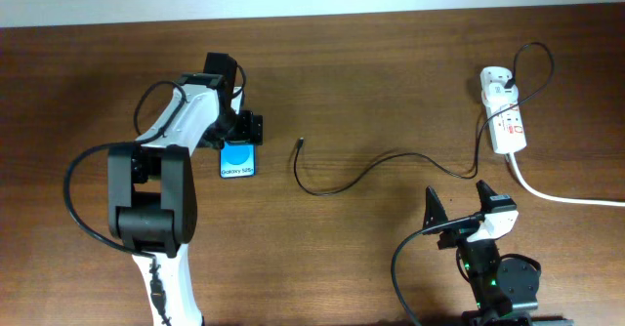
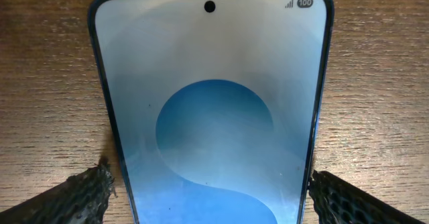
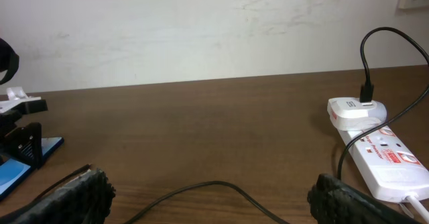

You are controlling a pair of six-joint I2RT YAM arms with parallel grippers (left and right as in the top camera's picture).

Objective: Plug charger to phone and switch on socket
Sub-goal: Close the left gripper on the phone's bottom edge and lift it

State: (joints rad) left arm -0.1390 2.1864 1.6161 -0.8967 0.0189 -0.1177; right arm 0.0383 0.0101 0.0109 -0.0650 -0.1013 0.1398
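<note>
The phone (image 1: 239, 160) lies flat on the wooden table with its blue screen up; it fills the left wrist view (image 2: 214, 117). My left gripper (image 1: 239, 134) is low over the phone's middle, open, with a finger close beside each long edge (image 2: 209, 197). The charger, a thin black cable (image 1: 371, 167), runs from its loose tip (image 1: 302, 142) across the table to a white adapter (image 1: 496, 80) plugged into the socket (image 1: 510, 126). My right gripper (image 1: 459, 207) is open and empty near the front edge, with the cable on the table ahead of it (image 3: 211, 204).
The socket's thick white cord (image 1: 571, 198) runs off to the right. In the right wrist view the socket (image 3: 385, 158) is at the right and the left gripper with the phone (image 3: 13, 174) at the far left. A pale wall stands behind the table.
</note>
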